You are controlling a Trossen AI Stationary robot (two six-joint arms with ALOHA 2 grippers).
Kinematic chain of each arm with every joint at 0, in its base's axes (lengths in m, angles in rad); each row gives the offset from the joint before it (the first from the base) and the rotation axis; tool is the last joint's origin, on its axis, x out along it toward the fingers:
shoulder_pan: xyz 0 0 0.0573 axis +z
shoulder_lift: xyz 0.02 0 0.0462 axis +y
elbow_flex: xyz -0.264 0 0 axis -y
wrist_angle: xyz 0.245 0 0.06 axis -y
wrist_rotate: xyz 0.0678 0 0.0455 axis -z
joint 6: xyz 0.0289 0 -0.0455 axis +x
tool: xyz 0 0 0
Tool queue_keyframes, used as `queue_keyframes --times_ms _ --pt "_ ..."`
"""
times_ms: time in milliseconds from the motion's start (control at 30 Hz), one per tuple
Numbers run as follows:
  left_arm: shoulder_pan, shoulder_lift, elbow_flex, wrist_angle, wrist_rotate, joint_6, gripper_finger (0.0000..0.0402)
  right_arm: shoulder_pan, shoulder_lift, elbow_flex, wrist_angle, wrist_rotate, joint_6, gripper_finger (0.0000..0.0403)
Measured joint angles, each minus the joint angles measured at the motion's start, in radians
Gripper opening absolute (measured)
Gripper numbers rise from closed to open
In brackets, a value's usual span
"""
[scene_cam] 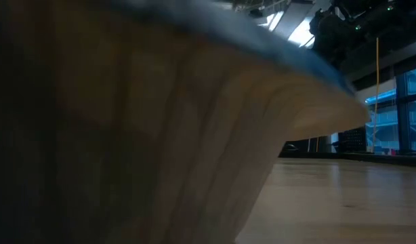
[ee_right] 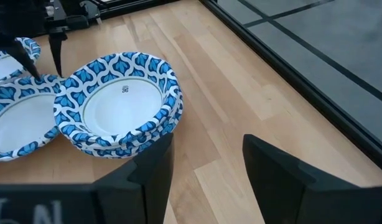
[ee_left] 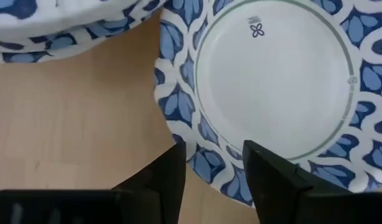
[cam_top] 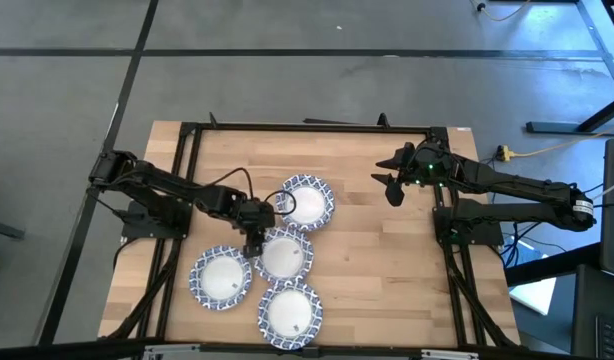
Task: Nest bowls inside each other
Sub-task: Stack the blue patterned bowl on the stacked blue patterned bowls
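Note:
Blue-and-white rimmed bowls stand at four places on the wooden table: a stack at the far middle (cam_top: 305, 201) (ee_right: 119, 102), a middle bowl (cam_top: 284, 254) (ee_left: 272, 81), one at the near left (cam_top: 220, 277) and one at the near edge (cam_top: 289, 312). My left gripper (cam_top: 253, 243) (ee_left: 213, 171) is open, pointing down at the middle bowl's left rim, one finger over the table and one over the bowl's inside. My right gripper (cam_top: 391, 188) (ee_right: 206, 168) is open and empty, raised at the table's far right. My left gripper stands with its two fingers on either side of the middle bowl's left rim (ee_left: 209, 163), coming from above. I cannot tell whether the fingers touch the rim. The bowl sits flat on the table.
Another bowl's rim (ee_left: 54, 25) lies close to the middle bowl. A bowl's outer wall (scene_cam: 160, 135) fills most of the low view. A black frame (cam_top: 307, 127) runs round the table. Bare wood (cam_top: 387, 270) lies right of the bowls.

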Motion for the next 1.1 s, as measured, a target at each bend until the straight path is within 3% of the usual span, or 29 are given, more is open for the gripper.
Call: queue_keyframes --times_ms 433,800,1100 --pt "0.009 0.003 0.001 -0.003 -0.056 -0.090 0.0152 0.000 0.000 0.000 -0.001 0.000 -0.011 0.0193" --pt "0.014 0.008 0.001 0.003 -0.045 -0.098 0.0152 0.000 0.000 0.000 -0.004 0.000 -0.023 0.0193" --pt "0.014 0.008 0.001 0.002 -0.059 -0.100 0.0197 0.000 0.000 0.000 -0.002 0.000 -0.025 0.0193"
